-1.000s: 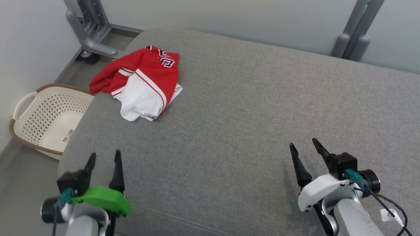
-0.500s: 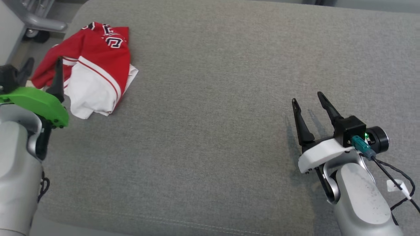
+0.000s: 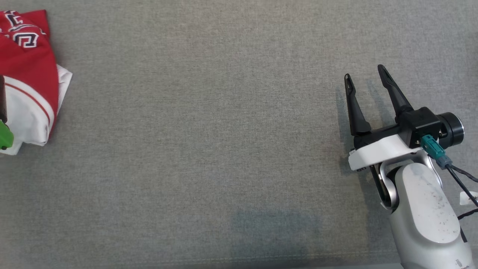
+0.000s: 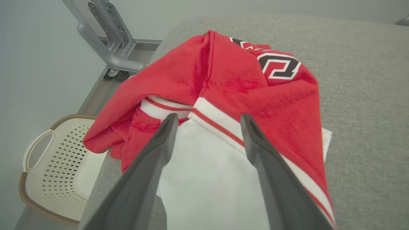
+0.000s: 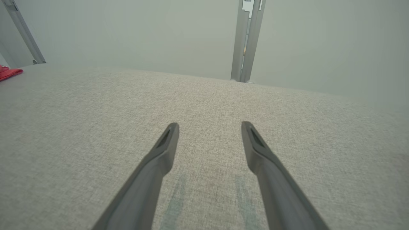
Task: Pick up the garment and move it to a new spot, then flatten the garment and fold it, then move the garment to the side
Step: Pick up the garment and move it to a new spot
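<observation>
The garment is a crumpled red and white jersey with black and white lettering, lying at the far left of the grey cushion. In the left wrist view the garment lies just under my left gripper, whose fingers stand open over its white panel and hold nothing. A green part of the left gripper's mount peeks in at the head view's left edge. My right gripper is open and empty above bare cushion at the right. A red scrap of the garment shows at the right wrist view's far left.
A cream perforated laundry basket stands on the floor beside the cushion's left end. Grey metal frame legs rise behind it, and another upright stands behind the cushion against the pale wall.
The head camera has tilted down and swung right, so the garment slid to the picture's left edge. My left gripper has reached forward over the garment. Both grippers stay open.
</observation>
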Available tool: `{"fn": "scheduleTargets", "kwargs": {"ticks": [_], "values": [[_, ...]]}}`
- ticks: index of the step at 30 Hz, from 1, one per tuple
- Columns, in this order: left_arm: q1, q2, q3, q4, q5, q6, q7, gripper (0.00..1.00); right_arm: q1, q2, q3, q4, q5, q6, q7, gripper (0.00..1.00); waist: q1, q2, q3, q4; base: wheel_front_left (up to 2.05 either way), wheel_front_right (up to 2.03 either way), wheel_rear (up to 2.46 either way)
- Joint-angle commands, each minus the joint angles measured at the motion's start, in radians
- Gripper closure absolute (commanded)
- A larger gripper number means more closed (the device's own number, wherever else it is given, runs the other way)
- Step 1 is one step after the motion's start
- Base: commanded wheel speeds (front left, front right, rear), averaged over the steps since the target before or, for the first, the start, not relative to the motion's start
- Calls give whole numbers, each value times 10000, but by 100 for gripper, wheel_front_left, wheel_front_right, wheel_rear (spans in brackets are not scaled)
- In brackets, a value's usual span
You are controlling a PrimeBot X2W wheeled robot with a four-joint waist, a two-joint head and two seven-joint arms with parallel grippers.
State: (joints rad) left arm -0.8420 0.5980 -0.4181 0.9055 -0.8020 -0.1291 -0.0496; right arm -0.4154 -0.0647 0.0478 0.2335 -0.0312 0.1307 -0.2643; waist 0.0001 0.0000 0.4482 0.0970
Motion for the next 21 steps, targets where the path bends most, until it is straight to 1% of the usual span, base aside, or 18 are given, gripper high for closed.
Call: {"fn": "scheduleTargets", "kwargs": {"ticks": [1, 2, 5, 6, 8, 10, 11, 12, 16, 18, 19, 21], "values": [[-185, 190, -57, 431, -291, -15, -142, 0, 91, -25, -91, -189, -112, -5, 2, 0, -1, 0, 1080, -961, 0, 0, 0], [-231, 252, -43, 705, -244, -13, -288, 0, 156, -28, -155, -217, -100, -5, 2, 0, -1, 0, 1143, -1006, 0, 0, 0], [-265, -18, -79, 1450, -204, 94, -533, 0, 297, -52, -282, -328, -126, -5, 2, 0, -1, 0, 1272, -1092, 0, 0, 0], [-265, -18, -79, 1450, -204, 94, -533, 0, 297, -52, -282, -328, -126, -5, 2, 0, -1, 0, 1272, -1092, 0, 0, 0], [-292, -270, -75, 1845, -309, 78, -669, 0, 400, -67, -373, -359, -117, -3, 2, 0, -1, 0, 1293, -1103, 0, 0, 0], [-263, -673, -180, 2156, -338, 46, -738, 0, 460, -121, -444, -362, -118, -3, 2, 0, -1, 0, 1255, -1073, 0, 0, 0], [-281, -864, -178, 2276, -384, 33, -784, 55, 487, -134, -478, -332, -101, -5, 2, 0, -1, 0, 1214, -1046, 0, 0, 0], [-277, -1021, -247, 2387, -369, 13, -804, 100, 496, -137, -504, -310, -92, -5, 2, 0, -1, 0, 1152, -1018, 0, 0, 0], [-132, -1518, -452, 2598, -508, -54, -669, 100, 358, -55, -421, -282, 67, -5, 2, 0, -1, 0, 879, -941, 0, 0, 0], [68, -1956, -713, 1935, -736, -129, -606, 100, 328, -19, -384, -235, 122, -5, 2, 0, -1, 0, 721, -891, 0, 0, 0], [165, -2021, -869, 1598, -879, -132, -595, 100, 329, 0, -371, -210, 189, -5, 2, 0, -1, 0, 644, -862, 0, 0, 0], [388, -1902, -1282, 1004, -993, -132, -682, 100, 348, 33, -340, -122, 262, -5, 2, 0, -1, 0, 476, -806, 0, 0, 0]]}}
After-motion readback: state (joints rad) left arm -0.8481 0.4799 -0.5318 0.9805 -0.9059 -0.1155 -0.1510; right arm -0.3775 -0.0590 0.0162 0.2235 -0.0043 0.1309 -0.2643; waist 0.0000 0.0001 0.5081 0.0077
